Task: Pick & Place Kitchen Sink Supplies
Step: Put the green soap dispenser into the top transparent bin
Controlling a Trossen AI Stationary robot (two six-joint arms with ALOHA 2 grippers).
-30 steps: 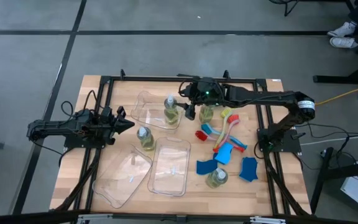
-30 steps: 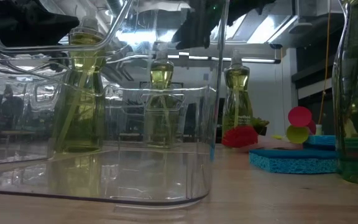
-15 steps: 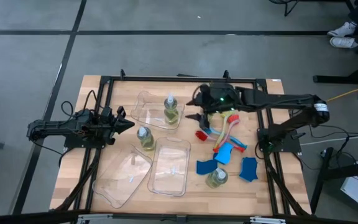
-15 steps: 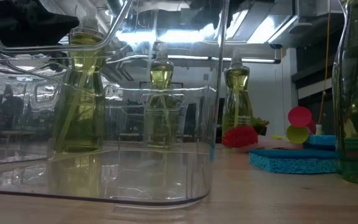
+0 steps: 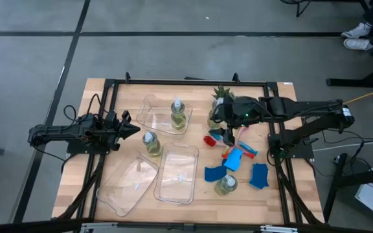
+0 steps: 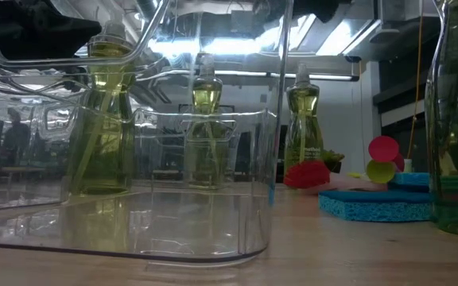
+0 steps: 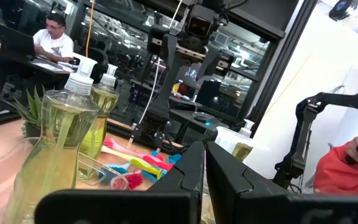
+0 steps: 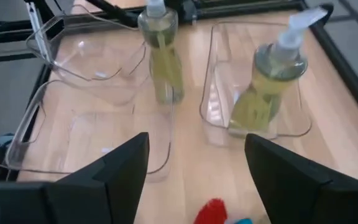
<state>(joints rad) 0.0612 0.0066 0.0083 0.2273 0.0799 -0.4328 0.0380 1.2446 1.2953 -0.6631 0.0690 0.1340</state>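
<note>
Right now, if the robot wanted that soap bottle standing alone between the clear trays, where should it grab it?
Probably around the pump bottle body, from the side. It stands upright, and its narrow pump head on top offers less to grip.

On the tabletop (image 5: 109,97): three trays, one at rear centre (image 5: 149,111) with a pump bottle (image 5: 178,114) in it, two side by side in front (image 5: 129,184) (image 5: 177,171). Second bottle (image 5: 150,143) between them. Right of centre: potted plant (image 5: 221,94) at rear, brushes (image 5: 238,145) before it, sponge pieces (image 5: 259,176) nearer the front, another bottle (image 5: 225,184) beside them.
</note>
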